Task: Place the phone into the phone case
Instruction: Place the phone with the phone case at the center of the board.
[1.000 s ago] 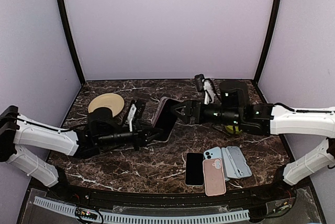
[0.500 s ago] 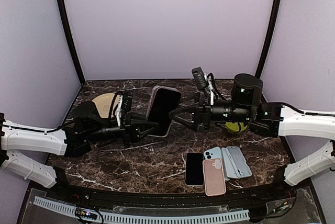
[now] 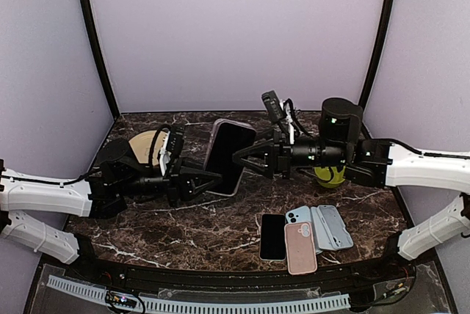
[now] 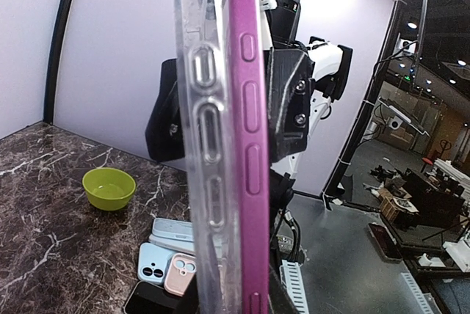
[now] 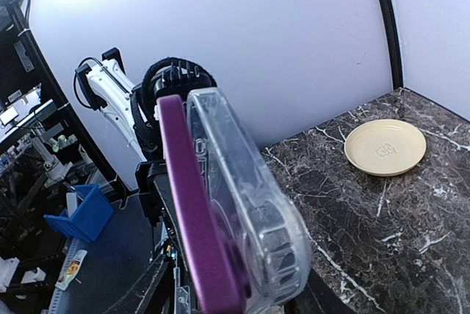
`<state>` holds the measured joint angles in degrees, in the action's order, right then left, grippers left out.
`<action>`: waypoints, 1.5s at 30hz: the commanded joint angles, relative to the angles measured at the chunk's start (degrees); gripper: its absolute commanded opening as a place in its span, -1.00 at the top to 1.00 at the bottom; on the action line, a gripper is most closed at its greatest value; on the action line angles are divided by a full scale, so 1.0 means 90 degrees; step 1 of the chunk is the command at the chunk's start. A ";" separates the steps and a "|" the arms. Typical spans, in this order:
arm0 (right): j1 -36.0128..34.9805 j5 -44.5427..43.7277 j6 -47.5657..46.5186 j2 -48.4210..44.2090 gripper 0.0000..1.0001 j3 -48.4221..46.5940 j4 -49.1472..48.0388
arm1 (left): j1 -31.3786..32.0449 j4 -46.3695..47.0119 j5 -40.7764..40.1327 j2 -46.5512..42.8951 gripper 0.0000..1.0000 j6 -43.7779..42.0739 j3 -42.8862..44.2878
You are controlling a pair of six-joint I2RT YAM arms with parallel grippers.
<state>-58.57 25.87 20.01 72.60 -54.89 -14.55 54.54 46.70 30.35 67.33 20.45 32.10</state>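
A purple-edged phone [image 3: 229, 154] stands upright in the air above the table's middle, screen toward the camera. The clear phone case [image 4: 202, 145] lies against the phone's [image 4: 248, 145] back, and their edges run side by side. My left gripper [image 3: 213, 179] is shut on the lower left edge of both. My right gripper [image 3: 241, 158] reaches in from the right. Its jaws are open and straddle the phone [image 5: 194, 218] and the case [image 5: 257, 204], with a gap beside the left finger [image 5: 143, 285].
A tan plate [image 3: 143, 141] sits at the back left behind my left arm. A green bowl [image 3: 328, 176] lies under my right arm. Near the front edge lie a black phone [image 3: 272, 236], a pink case [image 3: 300, 246], a light blue case [image 3: 297, 216] and grey cases [image 3: 334, 226].
Both arms rose and turned the phone slightly in the air. The right gripper's jaws opened wider. The left grip stayed shut.
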 commanded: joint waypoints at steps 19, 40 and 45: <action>0.0121 -0.0469 -0.0173 -0.0883 -0.01 0.0085 0.0060 | 0.0014 0.1059 0.0064 -0.0189 1.00 0.0042 -0.0179; 0.0209 -0.0379 0.0035 -0.0541 -0.22 0.0333 -0.0063 | 0.0014 0.1155 0.0141 0.0139 1.00 0.0361 -0.0302; 0.0276 -0.0238 0.0194 -0.0286 -0.30 0.0490 -0.0215 | 0.0019 0.1373 0.0458 0.0381 1.00 0.0547 -0.0342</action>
<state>-56.66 23.57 20.49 68.14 -51.64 -13.80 54.54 52.36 31.40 70.17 23.66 29.36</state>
